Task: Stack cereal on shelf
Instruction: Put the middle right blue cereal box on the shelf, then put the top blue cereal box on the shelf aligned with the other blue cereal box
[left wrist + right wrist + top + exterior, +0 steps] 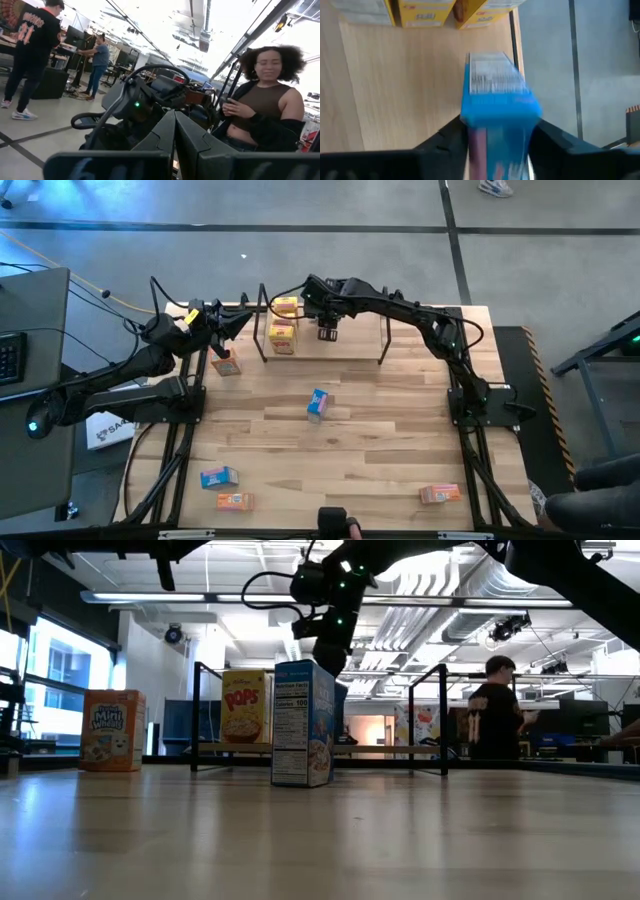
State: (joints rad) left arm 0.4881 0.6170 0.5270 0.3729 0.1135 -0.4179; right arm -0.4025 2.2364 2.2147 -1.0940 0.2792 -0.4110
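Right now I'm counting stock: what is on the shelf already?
Three yellow cereal boxes stand on the shelf. The right gripper hangs over it with a blue box between its fingers. Whatever lies under that box stays hidden.

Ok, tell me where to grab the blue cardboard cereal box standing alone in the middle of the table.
Take the blue cardboard cereal box near its top edge, coming straight down from above and squeezing its two broad printed faces. It stands upright on the wooden table with nothing close beside it, so the top is free.
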